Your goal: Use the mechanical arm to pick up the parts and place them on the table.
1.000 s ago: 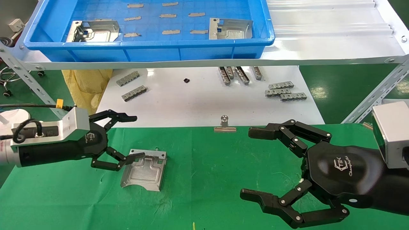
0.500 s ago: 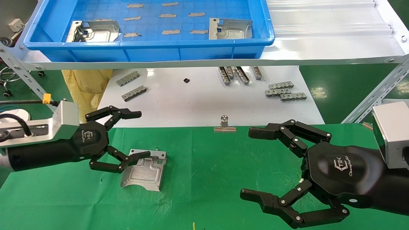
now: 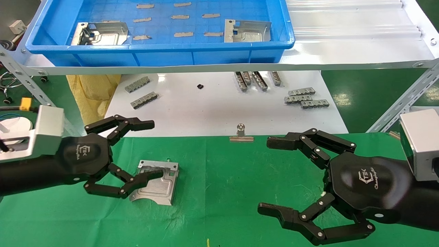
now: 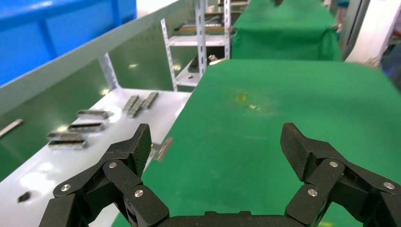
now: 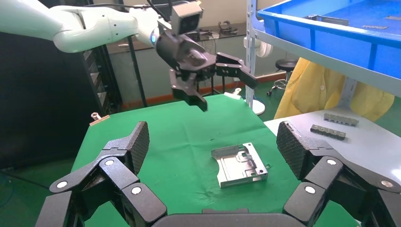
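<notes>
Left gripper [image 3: 151,147]: spread wide and empty above the left part of the table [image 3: 223,192], wrist toward the robot's left, fingers pointing across toward the middle; the right wrist view shows it lifted clear of the cloth.
Placed part [image 3: 156,181]: flat on the green cloth, apart from the lifted fingers though the lower finger [image 3: 144,176] overlaps it in the head view; it lies just under and slightly toward the robot from that hand, long axis running away from the robot, curved edge nearest the robot.
Tray parts: one plate [image 3: 99,33] at the left end of the blue tray [image 3: 157,55] on the upper shelf, another [image 3: 247,31] at its right end, both well apart from either hand, up and away.
Key relation: by my reading, the left hand is nearer the left tray plate, the right nearer the right one.
Right gripper [image 3: 265,175]: spread wide, empty, parked over the table's right side.
Stage: judged one of three placed.
</notes>
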Motion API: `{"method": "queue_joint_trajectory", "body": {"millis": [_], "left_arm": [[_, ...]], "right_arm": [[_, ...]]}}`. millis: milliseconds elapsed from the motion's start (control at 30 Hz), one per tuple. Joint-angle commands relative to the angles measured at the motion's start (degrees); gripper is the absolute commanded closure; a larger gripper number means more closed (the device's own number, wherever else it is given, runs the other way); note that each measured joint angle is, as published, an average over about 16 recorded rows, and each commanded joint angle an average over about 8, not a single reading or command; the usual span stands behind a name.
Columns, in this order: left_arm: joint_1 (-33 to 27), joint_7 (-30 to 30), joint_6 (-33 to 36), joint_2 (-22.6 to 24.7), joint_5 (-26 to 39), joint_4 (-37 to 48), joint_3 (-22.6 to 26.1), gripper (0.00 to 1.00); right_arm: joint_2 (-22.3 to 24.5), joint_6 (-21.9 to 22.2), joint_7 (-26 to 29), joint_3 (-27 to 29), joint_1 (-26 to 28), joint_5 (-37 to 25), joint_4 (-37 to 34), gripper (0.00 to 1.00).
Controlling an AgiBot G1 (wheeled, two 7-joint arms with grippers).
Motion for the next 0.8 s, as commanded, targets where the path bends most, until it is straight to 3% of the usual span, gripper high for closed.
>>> {"method": "queue_joint_trajectory", "body": {"millis": [33,567,800], "left_arm": [[1.2,-1.8,-0.2,-0.7,-0.7,-2.5,-0.9,0.0],[10.7,-16.0,-1.6,-5.9,-6.2,-21.9,-8.2,0.0],[13.2,-19.2,-1.9,-7.3,-7.7,-27.1,-10.1,0.0]], "right_arm": [[0.0,0.0,0.0,0.0,0.0,0.0,0.0,0.0],[0.0,0.0,0.0,0.0,0.0,0.0,0.0,0.0],[0.0,0.0,0.0,0.0,0.0,0.0,0.0,0.0]]}}
